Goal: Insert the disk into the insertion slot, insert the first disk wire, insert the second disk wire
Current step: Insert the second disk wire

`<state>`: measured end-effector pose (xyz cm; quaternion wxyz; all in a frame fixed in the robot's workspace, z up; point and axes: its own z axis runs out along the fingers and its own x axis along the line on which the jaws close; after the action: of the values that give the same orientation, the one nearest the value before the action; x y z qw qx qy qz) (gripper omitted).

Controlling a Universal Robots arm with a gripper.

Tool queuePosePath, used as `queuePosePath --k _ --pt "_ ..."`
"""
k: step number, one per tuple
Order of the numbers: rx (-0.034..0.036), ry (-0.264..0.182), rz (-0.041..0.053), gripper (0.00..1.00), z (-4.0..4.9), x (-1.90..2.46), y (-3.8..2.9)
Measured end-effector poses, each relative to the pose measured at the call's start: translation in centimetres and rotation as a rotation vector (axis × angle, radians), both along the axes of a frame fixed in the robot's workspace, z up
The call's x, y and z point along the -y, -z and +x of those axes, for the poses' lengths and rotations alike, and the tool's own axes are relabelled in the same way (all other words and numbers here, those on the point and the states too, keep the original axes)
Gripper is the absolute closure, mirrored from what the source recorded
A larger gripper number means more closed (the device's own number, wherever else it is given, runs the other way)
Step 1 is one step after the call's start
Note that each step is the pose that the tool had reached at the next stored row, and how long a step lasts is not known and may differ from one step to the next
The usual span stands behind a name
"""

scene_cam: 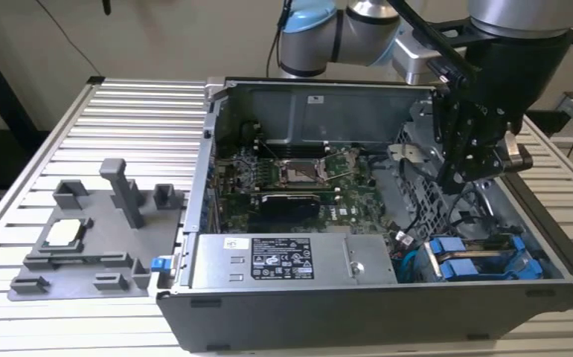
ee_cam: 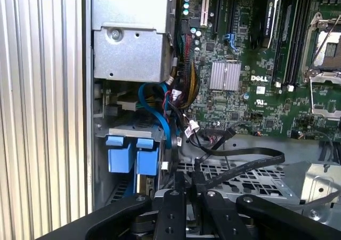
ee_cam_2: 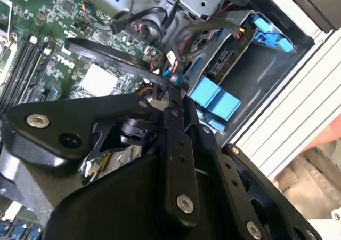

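The disk point(scene_cam: 462, 268) in its blue carrier lies in the insertion slot point(ee_cam: 128, 129) of the grey drive cage, at the near corner of the open computer case on the exterior view's right. Its blue front tabs point(ee_cam: 133, 157) face the case interior and also show in the second wrist view as the carrier point(ee_cam_2: 216, 98). My gripper point(scene_cam: 472, 172) hangs inside the case just behind the cage. In both wrist views the gripper point(ee_cam: 188, 184) is shut on the end of a black flat disk wire point(ee_cam: 250, 162), which loops over the board point(ee_cam_2: 112, 58). A blue cable point(ee_cam: 160, 117) runs past the carrier.
The power supply point(scene_cam: 286, 260) sits along the case's near wall beside the cage. The motherboard point(scene_cam: 297, 178) lies behind it, with loose cables point(ee_cam: 186, 85) between them. A grey fixture tray point(scene_cam: 88, 238) rests on the slatted table point(scene_cam: 138, 119) at the exterior view's left.
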<state>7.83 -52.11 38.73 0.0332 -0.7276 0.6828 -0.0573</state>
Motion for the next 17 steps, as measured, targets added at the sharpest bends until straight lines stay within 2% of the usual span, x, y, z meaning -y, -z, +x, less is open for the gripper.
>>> queuePosePath --k 12,14,17 --pt "0.0001 0.0 -0.0001 0.84 0.01 0.02 0.04" --pt "-0.0007 0.0 -0.0002 0.84 0.09 0.17 0.05" --pt "-0.0044 0.0 -0.0004 0.84 0.33 0.65 0.05"
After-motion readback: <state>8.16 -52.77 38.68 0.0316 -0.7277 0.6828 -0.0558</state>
